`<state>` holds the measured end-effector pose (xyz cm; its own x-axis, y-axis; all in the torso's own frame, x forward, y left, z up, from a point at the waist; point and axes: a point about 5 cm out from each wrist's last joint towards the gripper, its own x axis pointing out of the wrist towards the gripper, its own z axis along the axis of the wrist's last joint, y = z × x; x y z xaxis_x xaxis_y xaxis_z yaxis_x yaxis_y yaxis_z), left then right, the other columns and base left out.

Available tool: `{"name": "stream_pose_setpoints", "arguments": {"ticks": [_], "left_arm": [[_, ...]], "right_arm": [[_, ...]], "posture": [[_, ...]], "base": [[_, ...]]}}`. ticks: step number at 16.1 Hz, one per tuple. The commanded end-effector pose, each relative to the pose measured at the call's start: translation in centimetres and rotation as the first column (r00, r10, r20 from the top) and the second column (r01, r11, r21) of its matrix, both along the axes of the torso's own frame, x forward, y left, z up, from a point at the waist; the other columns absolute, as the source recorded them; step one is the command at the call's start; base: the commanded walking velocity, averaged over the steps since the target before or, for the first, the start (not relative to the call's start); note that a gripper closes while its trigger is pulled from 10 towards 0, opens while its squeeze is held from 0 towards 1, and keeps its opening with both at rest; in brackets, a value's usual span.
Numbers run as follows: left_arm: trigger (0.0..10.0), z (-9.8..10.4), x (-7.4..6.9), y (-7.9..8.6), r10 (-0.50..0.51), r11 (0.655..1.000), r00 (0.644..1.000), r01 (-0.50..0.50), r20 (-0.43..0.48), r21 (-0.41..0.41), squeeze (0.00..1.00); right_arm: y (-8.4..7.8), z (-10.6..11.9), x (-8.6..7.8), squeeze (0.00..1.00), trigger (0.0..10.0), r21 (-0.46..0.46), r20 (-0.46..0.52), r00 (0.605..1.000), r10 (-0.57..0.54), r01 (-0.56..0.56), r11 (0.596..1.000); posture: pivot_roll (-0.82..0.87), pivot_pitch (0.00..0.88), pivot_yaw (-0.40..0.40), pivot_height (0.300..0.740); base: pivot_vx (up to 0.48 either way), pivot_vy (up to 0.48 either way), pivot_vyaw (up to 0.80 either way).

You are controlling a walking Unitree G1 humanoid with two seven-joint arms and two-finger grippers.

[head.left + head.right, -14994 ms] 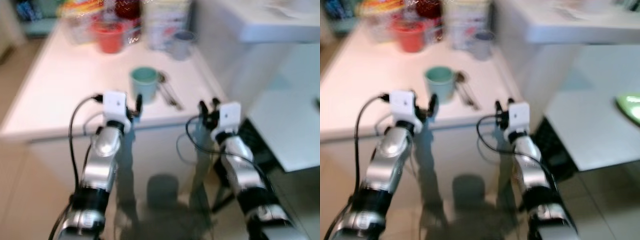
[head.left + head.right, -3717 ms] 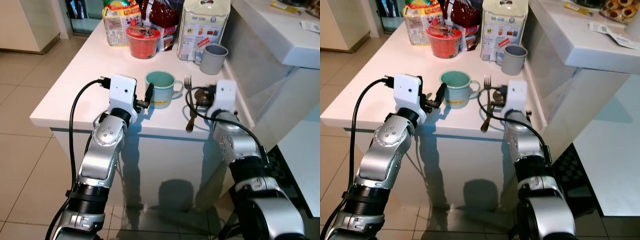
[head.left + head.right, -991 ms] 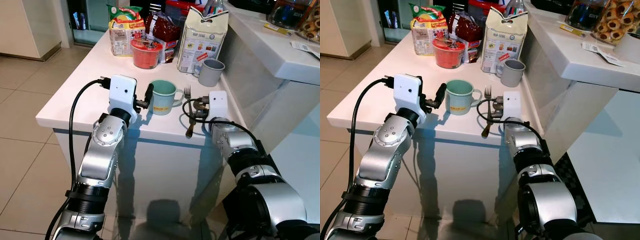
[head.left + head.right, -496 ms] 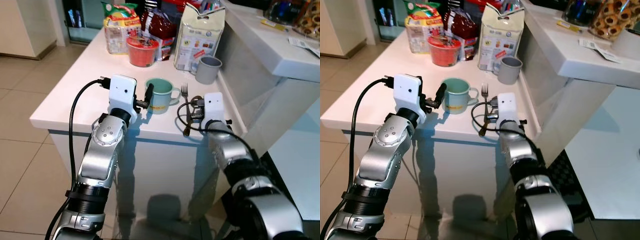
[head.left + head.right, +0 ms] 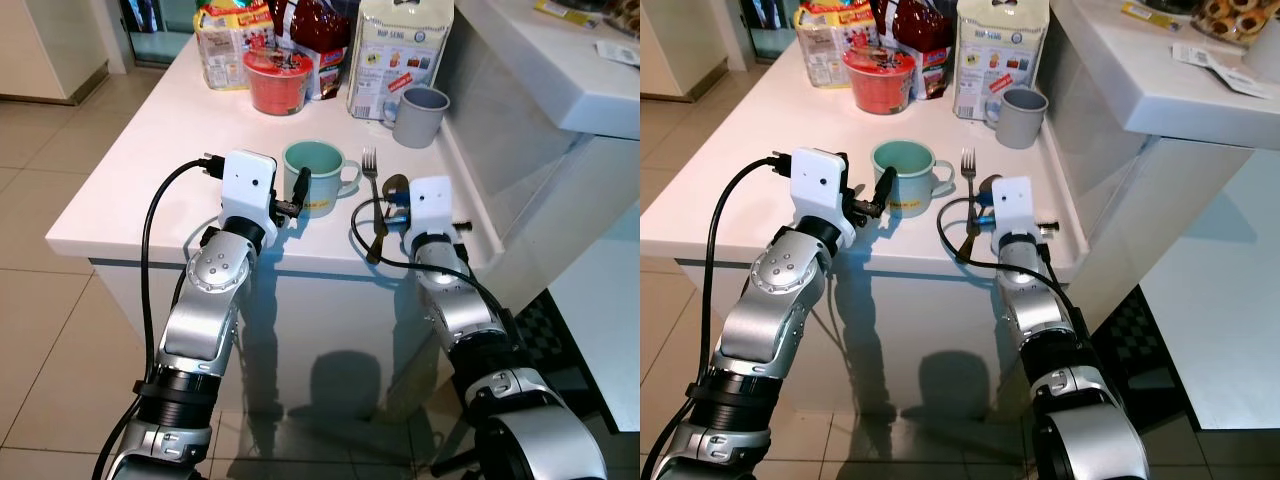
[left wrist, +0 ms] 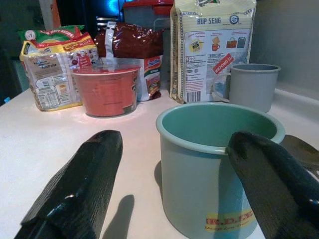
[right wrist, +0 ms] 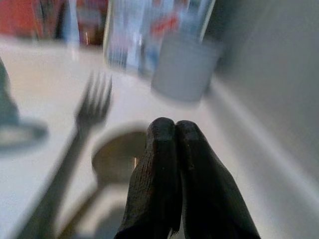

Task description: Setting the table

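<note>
The right gripper point(image 7: 175, 149) is now sitting closer to the spoon point(image 5: 392, 186) than a second ago, fingers pressed together, empty. The left gripper point(image 6: 169, 184), spread wide, is waiting just short of the green cup point(image 5: 308, 170). The fork point(image 5: 372, 190) is lying untouched; nothing is getting lifted yet.

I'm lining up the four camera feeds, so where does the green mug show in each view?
Left eye view: green mug mid-table, just ahead of the left gripper.
Right eye view: same mug, left of the fork.
Left wrist view: mug close up, beyond the open fingers.
Right wrist view: too blurred to tell.
Shared landmark: the grey cup.
</note>
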<state>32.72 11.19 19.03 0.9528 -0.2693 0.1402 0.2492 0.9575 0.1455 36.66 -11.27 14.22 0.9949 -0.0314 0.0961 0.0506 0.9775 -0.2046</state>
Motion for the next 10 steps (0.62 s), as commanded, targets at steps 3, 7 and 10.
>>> {"name": "stream_pose_setpoints", "arguments": {"ticks": [3, 7, 10], "left_arm": [[10.0, 0.3, 0.0, -0.4, -0.012, 1.0, 1.0, 0.012, 0.009, 0.007, 0.0], [10.0, 0.3, 0.0, -0.5, -0.013, 1.0, 1.0, 0.013, 0.01, 0.006, 0.0], [10.0, 0.4, 0.0, -0.5, -0.011, 1.0, 1.0, 0.011, 0.012, 0.007, 0.0]], "right_arm": [[0.4, 2.7, 0.0, 0.0, 0.0, -0.009, 0.148, 0.989, 0.013, -0.012, 1.0], [0.6, 2.7, 0.2, 0.0, 10.0, -0.019, 0.13, 0.991, 0.026, -0.024, 1.0], [0.1, 2.0, 0.4, 1.0, 10.0, 0.042, 0.069, 0.998, -0.001, -0.002, 0.999]], "posture": [[0.05, 0.0, -0.074, 0.74], [0.05, 0.0, -0.073, 0.74], [0.05, 0.0, -0.073, 0.74]], "base": [[0.0, 0.0, 0.0], [0.0, 0.0, 0.0], [0.0, 0.0, 0.0]]}}
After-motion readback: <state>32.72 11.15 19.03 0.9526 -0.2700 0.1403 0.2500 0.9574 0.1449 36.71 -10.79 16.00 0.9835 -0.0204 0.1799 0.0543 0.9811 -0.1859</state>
